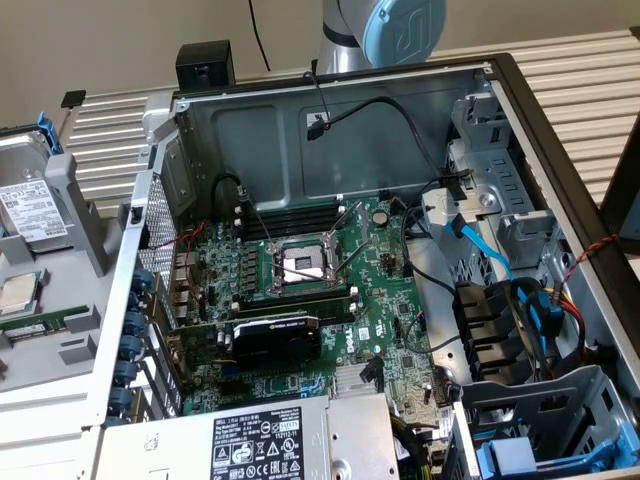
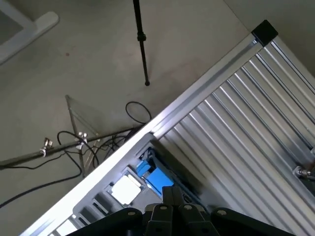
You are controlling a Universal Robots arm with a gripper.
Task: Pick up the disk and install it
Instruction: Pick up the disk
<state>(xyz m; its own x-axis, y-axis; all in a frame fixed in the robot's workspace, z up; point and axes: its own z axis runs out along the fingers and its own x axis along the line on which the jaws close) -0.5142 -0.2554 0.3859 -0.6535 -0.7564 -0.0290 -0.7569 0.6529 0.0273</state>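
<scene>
Disk: at the exterior view's far left, outside the computer case; propped tilted in a grey holder, white label facing up, blue carrier frame visible along its far edge; held by nothing, not installed.
Pincer: black fingers pressed together, closed on nothing; seen in the wrist view above the edge of the ribbed table.
Arm: grey tube and light-blue joint cap at the far side, behind the case's far wall; well apart from the disk.
Case: open, lying flat on the table, inside exposed; grey metal walls, black cable hanging on the far wall.
Motherboard: green, on the case floor; CPU socket near the middle with its metal frame raised; black graphics card just nearer than the socket.
Power supply: grey box with a black-and-white label, at the near edge of the case.
Drive cage: near right corner of the case, grey metal with blue plastic parts; blue cables running toward it.
CPU chip: small silver square, on the left fixture, nearer than the disk.
Table: ribbed aluminium, black cap at its corner.
Beyond the fingertips, wrist view: blue piece beside a white block at the table's edge; what they belong to cannot be told.
Floor: grey, with a black tripod leg and loose black cables.
</scene>
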